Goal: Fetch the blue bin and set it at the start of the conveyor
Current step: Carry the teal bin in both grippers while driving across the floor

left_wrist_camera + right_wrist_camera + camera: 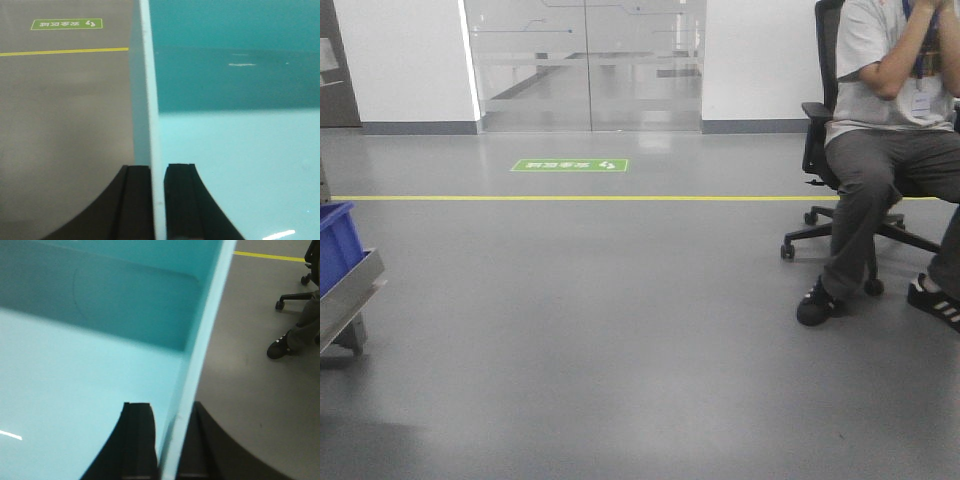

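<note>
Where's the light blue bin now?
The blue bin hangs between both claws above the grey floor, seen only in the wrist views: left claw on its left wall, right claw on its right wall.

Grey floor (620, 330), yellow line (570, 198), glass doors (585, 65), office chair (817, 140)
</note>
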Controlling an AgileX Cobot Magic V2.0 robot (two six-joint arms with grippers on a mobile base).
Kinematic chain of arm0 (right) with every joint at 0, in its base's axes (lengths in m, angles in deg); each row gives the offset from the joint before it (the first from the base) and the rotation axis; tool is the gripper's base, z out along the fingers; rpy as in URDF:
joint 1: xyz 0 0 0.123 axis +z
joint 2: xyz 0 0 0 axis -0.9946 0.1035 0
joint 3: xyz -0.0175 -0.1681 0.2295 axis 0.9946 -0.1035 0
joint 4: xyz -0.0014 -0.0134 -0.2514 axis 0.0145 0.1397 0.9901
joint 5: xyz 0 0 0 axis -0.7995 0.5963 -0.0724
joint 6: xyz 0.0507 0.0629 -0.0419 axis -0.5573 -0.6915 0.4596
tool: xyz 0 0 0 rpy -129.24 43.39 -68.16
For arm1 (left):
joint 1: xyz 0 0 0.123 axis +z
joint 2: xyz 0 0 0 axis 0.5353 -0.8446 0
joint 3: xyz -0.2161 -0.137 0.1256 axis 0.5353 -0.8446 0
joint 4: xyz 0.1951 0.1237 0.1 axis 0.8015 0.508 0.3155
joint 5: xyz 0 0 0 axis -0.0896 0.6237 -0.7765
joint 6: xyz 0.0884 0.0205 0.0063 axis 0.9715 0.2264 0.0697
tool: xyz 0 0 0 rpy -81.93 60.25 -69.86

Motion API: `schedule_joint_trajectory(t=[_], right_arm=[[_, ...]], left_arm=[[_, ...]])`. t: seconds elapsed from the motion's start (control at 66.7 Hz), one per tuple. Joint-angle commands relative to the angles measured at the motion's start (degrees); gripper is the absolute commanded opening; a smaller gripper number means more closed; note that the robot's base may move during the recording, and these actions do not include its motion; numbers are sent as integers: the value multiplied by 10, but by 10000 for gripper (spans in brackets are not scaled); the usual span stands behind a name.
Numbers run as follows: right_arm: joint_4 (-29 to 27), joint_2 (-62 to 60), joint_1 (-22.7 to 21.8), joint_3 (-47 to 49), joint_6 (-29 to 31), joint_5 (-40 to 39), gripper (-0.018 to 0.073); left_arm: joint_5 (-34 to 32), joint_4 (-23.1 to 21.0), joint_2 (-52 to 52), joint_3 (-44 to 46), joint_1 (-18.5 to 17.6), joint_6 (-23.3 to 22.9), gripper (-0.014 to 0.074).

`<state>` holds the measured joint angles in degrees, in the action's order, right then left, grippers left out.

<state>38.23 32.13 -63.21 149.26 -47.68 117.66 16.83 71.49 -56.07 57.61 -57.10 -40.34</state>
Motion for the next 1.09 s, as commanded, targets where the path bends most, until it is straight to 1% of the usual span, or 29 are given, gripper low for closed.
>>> schedule_joint_trajectory(t=[0.0,1.08], right_arm=[[-54,-3,11,3,16,-49,-153],[-59,-3,11,3,16,-49,-153]], left_arm=[[-66,-53,3,4,-12,-1,-111],[-66,-52,3,4,-12,-1,-111]])
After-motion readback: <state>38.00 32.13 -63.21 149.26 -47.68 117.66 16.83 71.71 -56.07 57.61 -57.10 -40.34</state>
